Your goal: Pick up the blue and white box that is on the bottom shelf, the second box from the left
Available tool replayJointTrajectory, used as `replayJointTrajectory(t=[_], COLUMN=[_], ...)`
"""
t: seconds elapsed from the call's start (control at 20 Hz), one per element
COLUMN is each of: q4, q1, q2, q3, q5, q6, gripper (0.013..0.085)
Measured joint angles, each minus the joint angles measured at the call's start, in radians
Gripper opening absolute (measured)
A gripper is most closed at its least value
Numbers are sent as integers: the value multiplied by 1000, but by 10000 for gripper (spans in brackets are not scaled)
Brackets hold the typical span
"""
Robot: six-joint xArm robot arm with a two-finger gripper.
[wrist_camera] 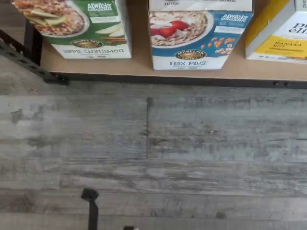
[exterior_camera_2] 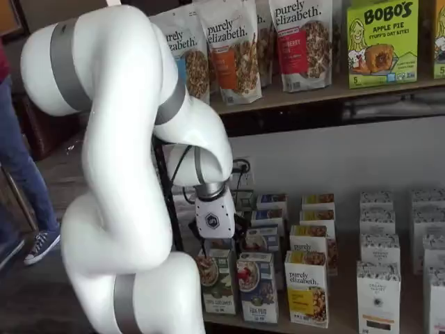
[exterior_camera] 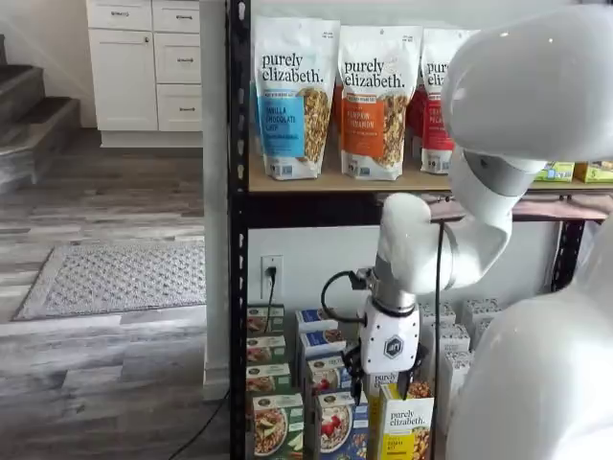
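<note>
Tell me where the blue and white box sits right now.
The blue and white box stands at the bottom shelf's front edge, between a green-and-white box and a yellow-and-white box.

Grey, weathered wood-plank flooring (exterior_camera: 105, 355) covers the room, and a pale grey patterned rug (exterior_camera: 120, 278) lies flat on it. White panelled cabinet drawers (exterior_camera: 144, 62) stand against the far wall, with dark steps (exterior_camera: 29, 120) rising beside them. A white wall (exterior_camera_2: 334, 156) behind the rack carries a white electrical outlet (exterior_camera: 272, 271) with a black cord plugged in. Lighting is soft and even.
</note>
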State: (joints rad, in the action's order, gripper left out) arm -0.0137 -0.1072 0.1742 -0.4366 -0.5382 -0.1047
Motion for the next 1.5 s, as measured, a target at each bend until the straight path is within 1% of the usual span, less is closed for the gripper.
replayJointTrajectory(t=[0.1, 0.2, 0.4, 0.5, 0.65, 0.85, 0.9, 1.0, 1.05, 1.15, 1.3, 1.5], q4=[14, 9, 29, 43, 52, 47, 38, 5, -3, -12, -42, -51], q1=[4, 7, 1, -7, -24, -46, -50, -54, -54, -52, -48, -44], q2=[-20, -33, -53, -66, -90, -137, -154, -193, -215, -251, -310, -357], q3=[0, 4, 9, 10, 8, -4, -8, -21, -31, -51, -93, -133], q5=[25, 51, 97, 117, 140, 167, 181, 209, 219, 229, 231, 233], q6=[-7, 0, -22, -44, -68, -84, -80, -54, -45, -35, -2, 10], gripper=[850, 850, 850, 850, 850, 850, 850, 850, 850, 850, 850, 850])
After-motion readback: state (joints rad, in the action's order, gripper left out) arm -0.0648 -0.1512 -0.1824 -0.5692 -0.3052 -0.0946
